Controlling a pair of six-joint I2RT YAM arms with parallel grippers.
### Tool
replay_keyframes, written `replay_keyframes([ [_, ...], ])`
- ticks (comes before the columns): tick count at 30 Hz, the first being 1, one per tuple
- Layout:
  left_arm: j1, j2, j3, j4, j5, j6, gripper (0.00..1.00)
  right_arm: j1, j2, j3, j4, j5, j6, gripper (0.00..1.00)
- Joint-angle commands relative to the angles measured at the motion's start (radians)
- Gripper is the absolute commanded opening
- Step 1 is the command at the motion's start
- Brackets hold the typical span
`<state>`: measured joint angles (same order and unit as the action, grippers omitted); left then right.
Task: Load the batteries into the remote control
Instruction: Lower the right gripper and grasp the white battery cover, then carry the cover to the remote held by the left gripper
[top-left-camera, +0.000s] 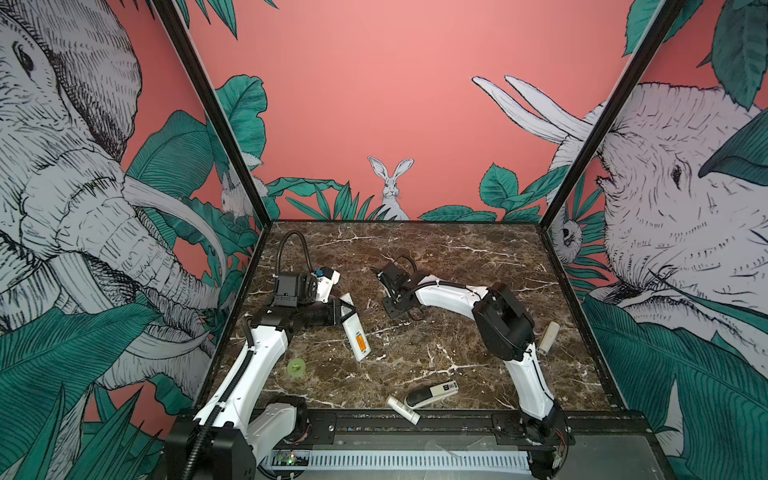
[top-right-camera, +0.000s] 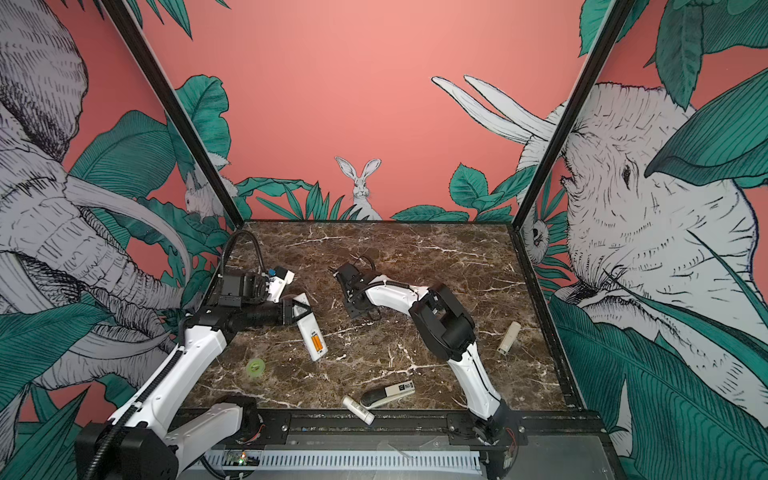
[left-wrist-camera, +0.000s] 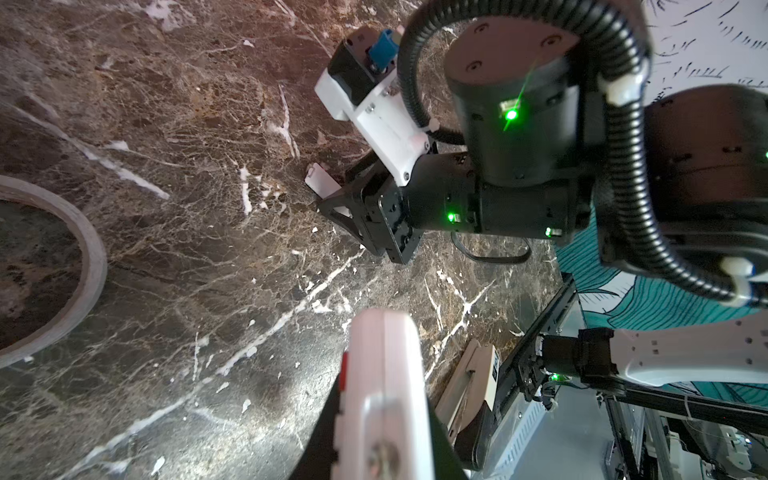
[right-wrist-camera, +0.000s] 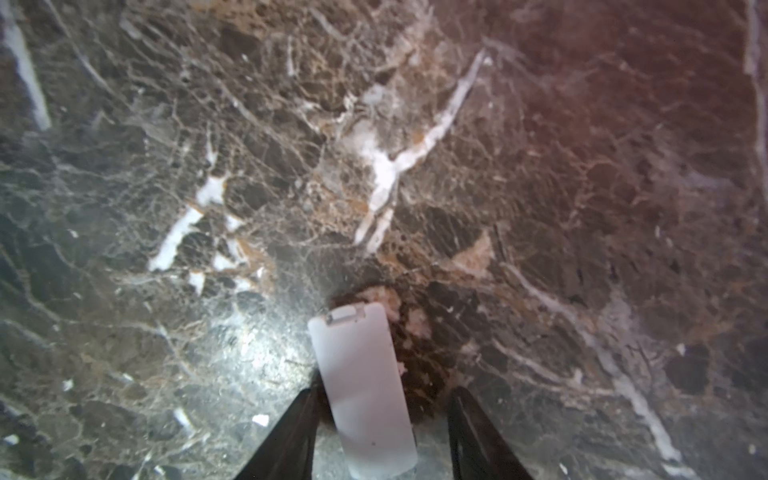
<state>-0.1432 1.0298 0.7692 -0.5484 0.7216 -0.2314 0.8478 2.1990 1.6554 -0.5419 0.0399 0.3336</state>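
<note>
The 2 batteries (top-left-camera: 360, 343) already sit in the open bay of the remote control (top-left-camera: 354, 328), gripped at its far end by the left end effector (top-left-camera: 346, 311); right of the remote control, the right end effector (right-wrist-camera: 382, 391) straddles the loose cover (right-wrist-camera: 363, 386) on the worktop (right-wrist-camera: 540, 166), jaws apart; next, I judge, pinch it squarely and seat it over the bay.

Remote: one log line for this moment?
left fingers: shut on remote | batteries: in remote, uncovered | right fingers: open, astride loose cover on table
</note>
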Motion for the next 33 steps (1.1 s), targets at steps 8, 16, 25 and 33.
replay_keyframes([
  [8,0.000,-0.024,-0.009,0.008,0.019,0.009,0.00,-0.001,0.063,0.055,-0.053,-0.006,-0.032,0.38],
  [16,-0.001,-0.018,-0.010,0.013,0.027,0.003,0.00,-0.001,-0.021,-0.052,-0.007,0.026,-0.033,0.29],
  [25,-0.002,-0.017,-0.026,0.047,0.050,-0.032,0.00,-0.001,-0.241,-0.318,0.153,0.009,-0.051,0.28],
  [33,-0.001,-0.017,-0.061,0.131,0.117,-0.102,0.00,0.005,-0.500,-0.569,0.353,-0.101,-0.058,0.27],
])
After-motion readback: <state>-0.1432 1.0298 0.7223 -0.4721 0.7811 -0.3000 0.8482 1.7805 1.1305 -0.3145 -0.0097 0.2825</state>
